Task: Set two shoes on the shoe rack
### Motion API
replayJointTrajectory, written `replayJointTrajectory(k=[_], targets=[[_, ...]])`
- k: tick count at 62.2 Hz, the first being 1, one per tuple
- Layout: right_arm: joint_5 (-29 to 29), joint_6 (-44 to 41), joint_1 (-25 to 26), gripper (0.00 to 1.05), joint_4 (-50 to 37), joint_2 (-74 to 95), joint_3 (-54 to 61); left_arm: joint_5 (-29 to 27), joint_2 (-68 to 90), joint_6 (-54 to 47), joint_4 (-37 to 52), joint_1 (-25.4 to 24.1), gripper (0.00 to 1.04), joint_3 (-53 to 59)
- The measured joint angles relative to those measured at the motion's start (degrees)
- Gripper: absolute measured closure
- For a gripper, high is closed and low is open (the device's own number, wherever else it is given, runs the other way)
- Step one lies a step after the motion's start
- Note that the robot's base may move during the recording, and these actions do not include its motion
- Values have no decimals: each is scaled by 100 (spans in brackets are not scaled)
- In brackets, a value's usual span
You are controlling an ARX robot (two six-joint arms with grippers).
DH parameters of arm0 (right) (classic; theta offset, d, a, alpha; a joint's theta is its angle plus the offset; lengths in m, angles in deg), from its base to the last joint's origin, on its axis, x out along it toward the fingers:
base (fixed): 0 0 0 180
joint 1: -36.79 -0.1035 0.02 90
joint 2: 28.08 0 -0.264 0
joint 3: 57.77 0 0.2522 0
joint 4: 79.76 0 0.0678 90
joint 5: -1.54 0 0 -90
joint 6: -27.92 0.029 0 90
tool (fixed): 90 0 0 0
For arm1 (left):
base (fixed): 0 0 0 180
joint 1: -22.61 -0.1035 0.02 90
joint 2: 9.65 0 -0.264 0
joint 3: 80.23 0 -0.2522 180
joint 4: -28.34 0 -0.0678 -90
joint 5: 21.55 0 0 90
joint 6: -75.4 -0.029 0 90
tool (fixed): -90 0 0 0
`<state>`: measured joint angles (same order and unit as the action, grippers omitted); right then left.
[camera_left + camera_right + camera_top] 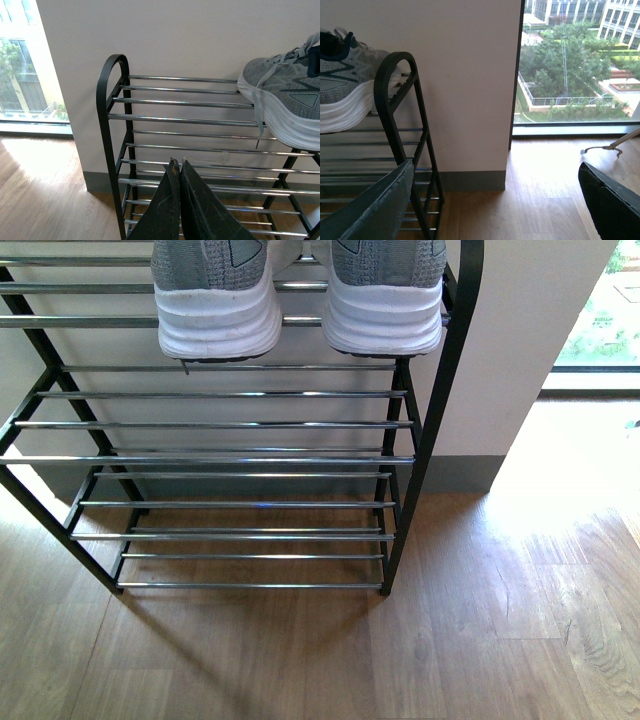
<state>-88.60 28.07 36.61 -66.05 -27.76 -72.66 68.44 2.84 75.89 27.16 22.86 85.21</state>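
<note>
Two grey knit sneakers with white soles stand side by side on the top tier of the shoe rack (240, 425), heels toward me: one shoe (215, 300) on the left, the other (385, 295) on the right. The left wrist view shows one sneaker (282, 100) on the chrome rods of the rack (175, 120); my left gripper (177, 162) is shut, empty, in front of the lower tiers. My right gripper (495, 200) is open and empty beside the rack's black end frame (400, 120), with a sneaker (345, 85) above on the top tier. Neither arm shows in the front view.
The rack stands against a white wall (520, 340) with a grey skirting. Wooden floor (420, 650) spreads in front and to the right. A floor-length window (575, 65) lies right of the wall; a thin metal leg (612, 145) rests on the floor there.
</note>
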Motion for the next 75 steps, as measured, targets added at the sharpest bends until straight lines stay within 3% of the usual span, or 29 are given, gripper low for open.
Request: replayJointTrajectory(k=[11, 17, 32, 46, 53, 60, 63, 75], targets=[[0, 0, 0, 9, 0, 0, 0, 0, -236, 0, -240, 0, 104, 0], [0, 0, 0, 9, 2, 0, 0, 0, -960, -2, -1154, 0, 104, 0], [4, 0, 0, 9, 2, -4, 0, -2, -1156, 0, -1259, -7, 103, -2], [4, 0, 0, 9, 2, -4, 0, -2, -1158, -2, -1259, -7, 64, -2], [2, 0, 0, 9, 2, -4, 0, -4, -1161, -2, -1259, -7, 34, -2], [2, 0, 0, 9, 4, -4, 0, -7, -1161, -2, -1259, -7, 12, -2], [22, 0, 0, 9, 4, -4, 0, -20, -1161, -4, -1259, -7, 8, -2], [20, 0, 0, 9, 7, -9, 0, -15, -1161, -4, -1259, -7, 9, -2]])
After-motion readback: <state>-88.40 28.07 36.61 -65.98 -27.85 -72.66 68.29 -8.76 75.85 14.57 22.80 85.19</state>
